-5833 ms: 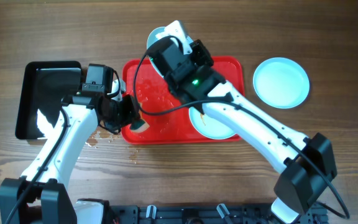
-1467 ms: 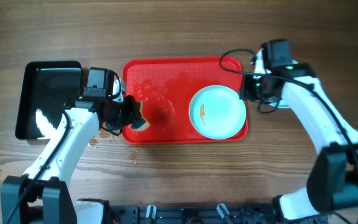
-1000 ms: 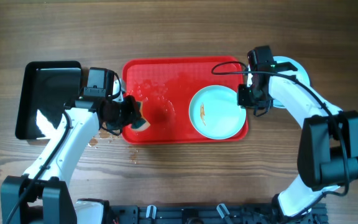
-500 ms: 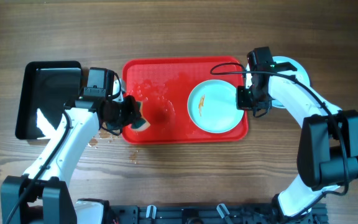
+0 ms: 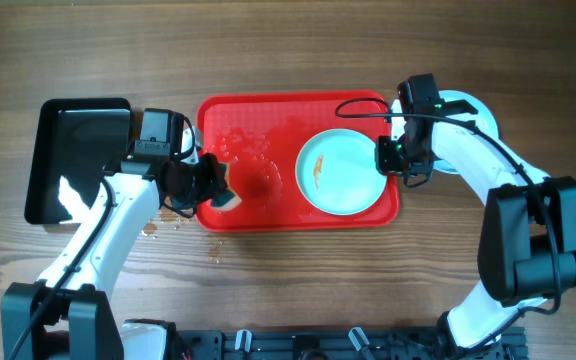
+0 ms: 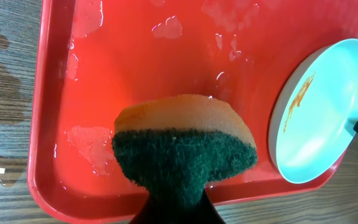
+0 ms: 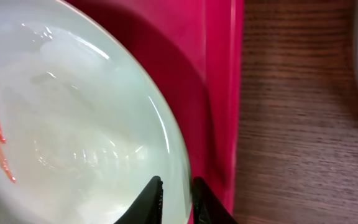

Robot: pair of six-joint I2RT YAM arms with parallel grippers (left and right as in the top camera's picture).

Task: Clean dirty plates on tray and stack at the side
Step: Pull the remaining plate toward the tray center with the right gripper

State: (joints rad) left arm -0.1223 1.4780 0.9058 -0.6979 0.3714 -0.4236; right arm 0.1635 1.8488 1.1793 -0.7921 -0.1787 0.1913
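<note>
Right tool [image 7: 176, 186] has its fingers still part open around the rim of the smeared plate [image 5: 338, 172], right half of the red tray [image 5: 268, 120]; left tool [image 5: 206, 182] clamps a sponge [image 6: 185, 149] (orange over green) above its left end.

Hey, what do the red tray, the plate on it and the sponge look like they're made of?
The tray looks like glossy moulded plastic: water beads on it. The plate is smooth, shiny pale aqua, plastic or glazed ceramic, hard to tell. The sponge is matte orange foam with a dark green fibrous scouring layer.
</note>
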